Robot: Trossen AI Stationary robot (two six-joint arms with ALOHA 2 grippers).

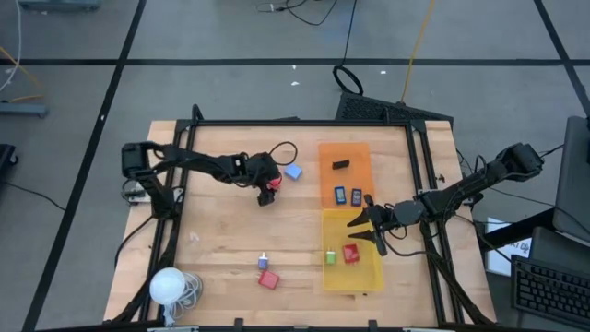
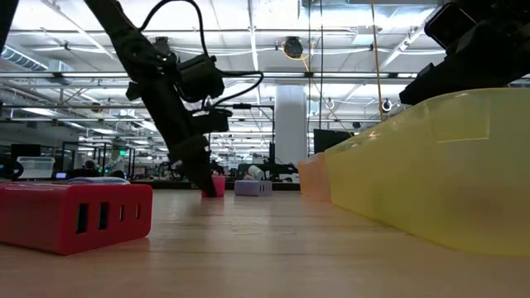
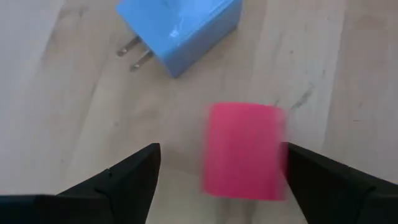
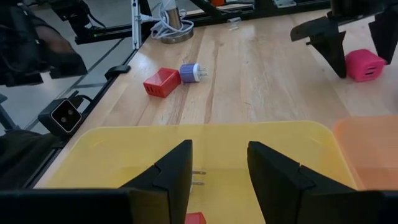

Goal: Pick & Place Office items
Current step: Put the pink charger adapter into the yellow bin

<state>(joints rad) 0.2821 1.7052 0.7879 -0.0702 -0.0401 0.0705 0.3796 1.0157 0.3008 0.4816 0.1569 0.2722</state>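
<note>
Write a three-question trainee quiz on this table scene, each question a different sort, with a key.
1. True or false: the left gripper is shut on the pink charger.
2. Multiple choice: the right gripper hovers over which tray? A) orange tray B) yellow tray C) neither
3. Fill in: the blue charger lies on the ____, outside both trays.

Key
1. False. The fingers are open, one on each side of the pink charger, and a gap shows beside it.
2. B. In the right wrist view its open fingers hang above the yellow tray.
3. Table.
</note>
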